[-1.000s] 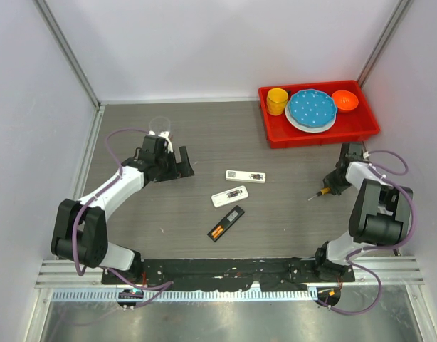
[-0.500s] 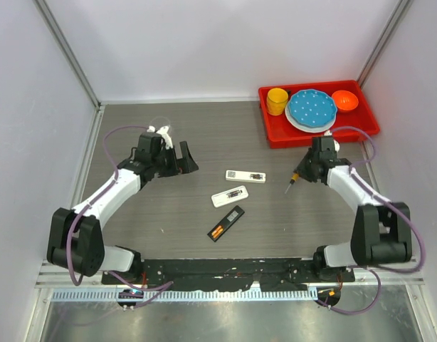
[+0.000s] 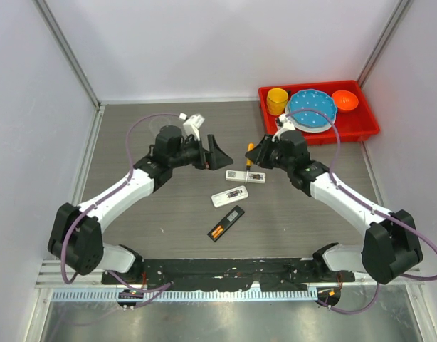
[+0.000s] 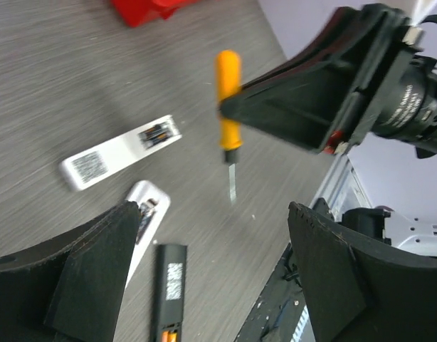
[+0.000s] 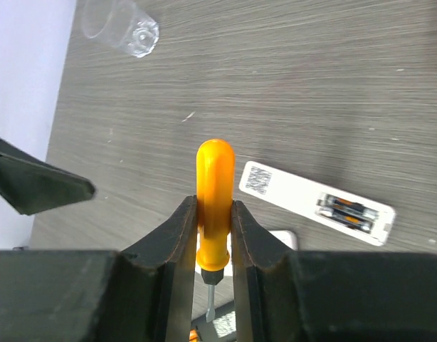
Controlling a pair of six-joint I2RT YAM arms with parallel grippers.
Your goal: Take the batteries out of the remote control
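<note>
Batteries: tiny thin cylinders, orange and dark, seated in uncovered bays of three remotes on the worktop near frame centre: upper white remote, lower white remote, black remote lowest. Red tray at upper right, holding yellow cup, blue plate and orange bowl. Right pincer clenched on orange-handled screwdriver, close by the upper white remote. Left pincer spread wide, grasping nothing.
</note>
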